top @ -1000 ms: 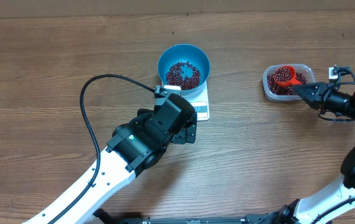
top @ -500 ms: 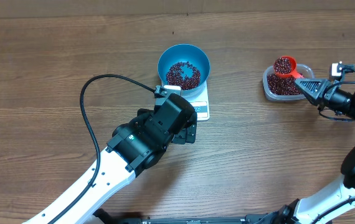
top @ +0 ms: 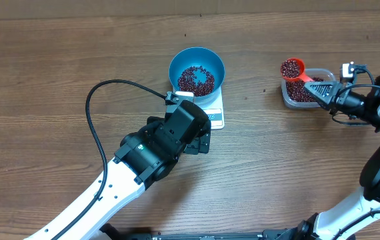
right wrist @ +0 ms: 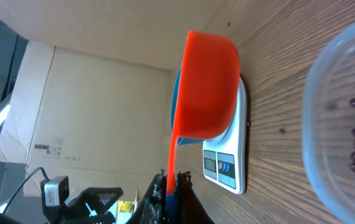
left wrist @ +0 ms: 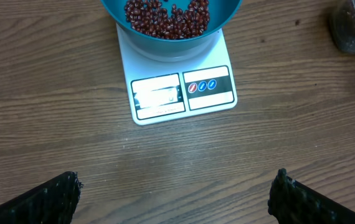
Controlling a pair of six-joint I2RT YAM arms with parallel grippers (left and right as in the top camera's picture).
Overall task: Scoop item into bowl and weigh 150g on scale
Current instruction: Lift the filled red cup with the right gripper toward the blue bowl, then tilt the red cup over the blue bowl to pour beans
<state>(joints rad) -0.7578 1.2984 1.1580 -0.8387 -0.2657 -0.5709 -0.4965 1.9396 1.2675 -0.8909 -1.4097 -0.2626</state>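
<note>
- Overhead, I saw the bowl (top: 175,61) sitting on the scale (top: 215,113) on the tabletop (top: 57,53), with a layer of beans (top: 196,79) inside it.
- The right tool (top: 325,91) was clenched on the handle of an orange scoop (top: 293,69), which was loaded with beans and hung over the clear tub's (top: 286,99) edge nearest the bowl.
- The left tool (left wrist: 174,205) hung released, fingers wide apart, near the scale's display edge.

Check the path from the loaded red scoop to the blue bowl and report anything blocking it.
Nothing visible blocks it. Only bare table lies between the scoop and the bowl on the scale; the left arm sits off that line.
</note>
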